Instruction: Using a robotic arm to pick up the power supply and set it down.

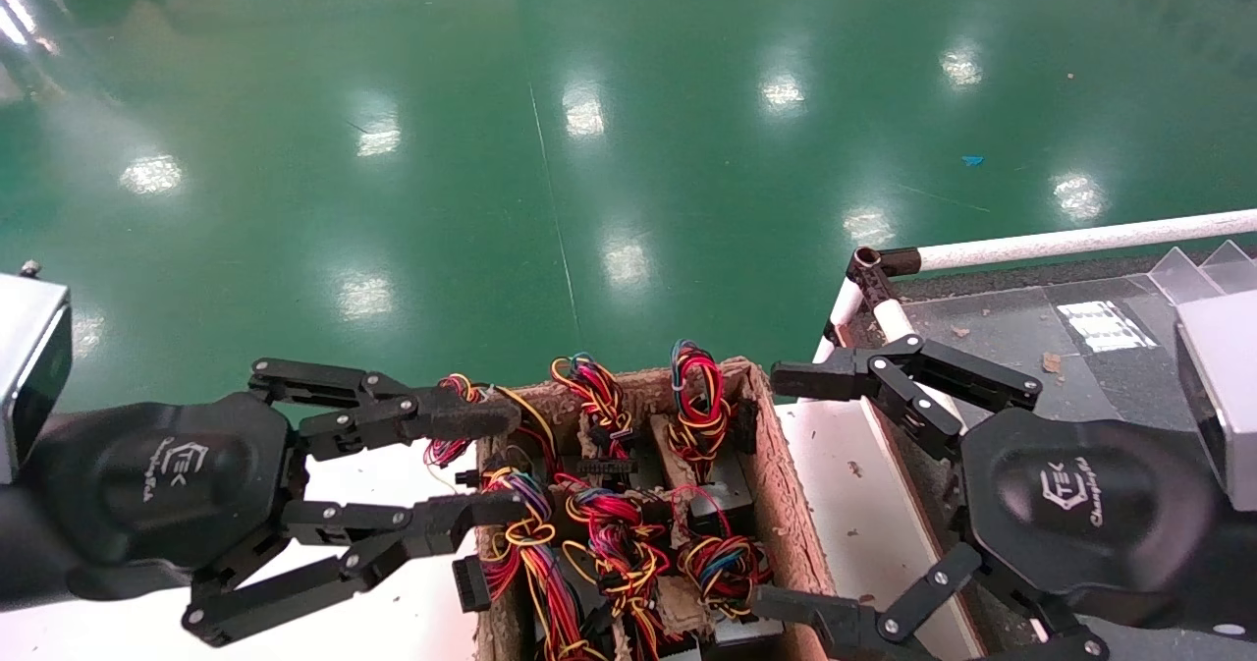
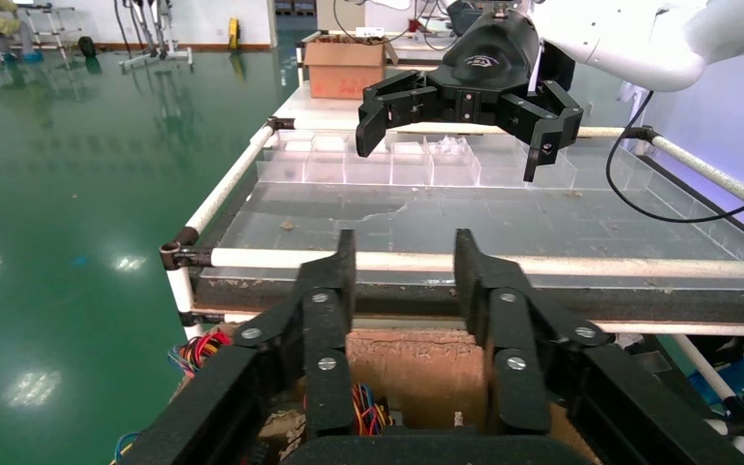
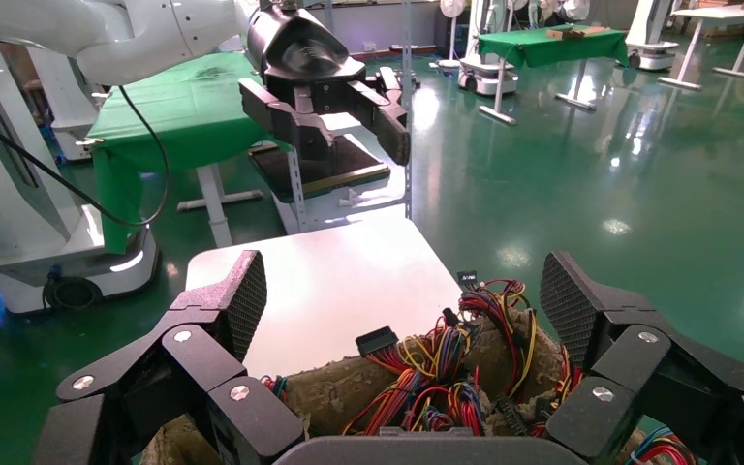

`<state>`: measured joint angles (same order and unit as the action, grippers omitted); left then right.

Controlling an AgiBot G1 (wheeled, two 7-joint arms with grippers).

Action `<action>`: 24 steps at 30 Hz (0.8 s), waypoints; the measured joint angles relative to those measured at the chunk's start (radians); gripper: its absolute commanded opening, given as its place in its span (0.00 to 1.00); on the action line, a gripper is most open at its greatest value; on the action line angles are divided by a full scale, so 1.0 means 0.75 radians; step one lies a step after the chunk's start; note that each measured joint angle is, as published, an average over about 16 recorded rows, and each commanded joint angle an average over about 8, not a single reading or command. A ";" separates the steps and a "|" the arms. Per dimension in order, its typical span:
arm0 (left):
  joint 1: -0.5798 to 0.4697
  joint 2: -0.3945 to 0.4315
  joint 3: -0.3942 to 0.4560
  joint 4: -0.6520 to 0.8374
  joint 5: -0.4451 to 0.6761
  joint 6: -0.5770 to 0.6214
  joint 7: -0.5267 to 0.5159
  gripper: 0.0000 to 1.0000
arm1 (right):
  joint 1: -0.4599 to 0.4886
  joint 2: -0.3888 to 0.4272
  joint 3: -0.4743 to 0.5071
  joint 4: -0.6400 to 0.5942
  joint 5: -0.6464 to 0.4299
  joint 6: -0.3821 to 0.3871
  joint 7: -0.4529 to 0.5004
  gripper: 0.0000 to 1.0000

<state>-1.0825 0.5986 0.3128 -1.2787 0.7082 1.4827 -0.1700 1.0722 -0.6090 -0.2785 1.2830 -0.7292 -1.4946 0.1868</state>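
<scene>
While both arms flank the cardboard box [image 1: 776,484], the power supply [image 1: 722,504] sits inside under coiled wires. The left gripper [image 1: 466,469] reaches over the box's rim, half-open; the right gripper [image 1: 800,489] hangs wide, empty, equally close.

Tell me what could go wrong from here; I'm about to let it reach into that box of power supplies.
The wire bundles are tangled across neighbouring units, so lifting one power supply may drag others along. The cardboard box is worn and crumbling, and its cells look tight; an open gripper could catch a wall. The half-open left gripper and wide-open right gripper both hang at the box's opposite sides, so they might collide if both close in.
</scene>
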 measured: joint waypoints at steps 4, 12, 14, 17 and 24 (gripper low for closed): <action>0.000 0.000 0.000 0.000 0.000 0.000 0.000 0.00 | 0.000 0.000 0.000 0.000 0.000 0.000 0.000 1.00; 0.000 0.000 0.000 0.000 0.000 0.000 0.000 0.00 | 0.000 0.000 0.000 0.000 0.000 0.000 0.000 1.00; 0.000 0.000 0.000 0.000 0.000 0.000 0.000 0.00 | 0.000 0.000 0.000 0.000 0.000 0.000 0.000 1.00; 0.000 0.000 0.000 0.000 0.000 0.000 0.000 0.30 | 0.000 0.000 0.000 0.000 0.000 0.000 0.000 1.00; 0.000 0.000 0.000 0.000 0.000 0.000 0.000 1.00 | 0.000 0.000 0.000 0.000 0.000 0.000 0.000 1.00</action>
<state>-1.0825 0.5986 0.3128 -1.2787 0.7082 1.4827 -0.1700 1.0724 -0.6091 -0.2785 1.2831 -0.7293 -1.4947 0.1869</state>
